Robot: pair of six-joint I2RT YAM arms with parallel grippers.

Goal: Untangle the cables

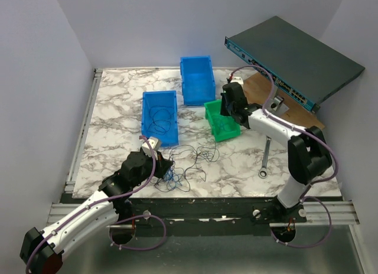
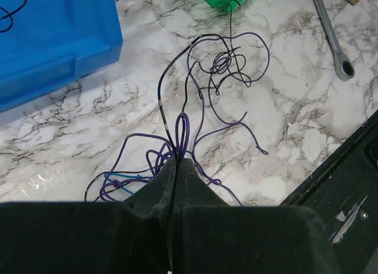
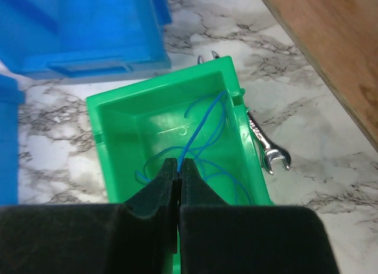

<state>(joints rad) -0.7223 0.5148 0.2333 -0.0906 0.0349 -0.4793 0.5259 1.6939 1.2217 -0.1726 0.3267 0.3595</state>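
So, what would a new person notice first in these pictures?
Probably the tangle of thin cables, purple and black, on the marble table near its front edge, with the left hand shut on some strands. Next comes the bright green bin further back, where the right hand pinches a blue cable whose loops lie inside it.

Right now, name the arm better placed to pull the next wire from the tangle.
Left. The left gripper is at the wire tangle, shut on its purple and black strands. The right gripper hangs over the green bin, shut on a blue wire.
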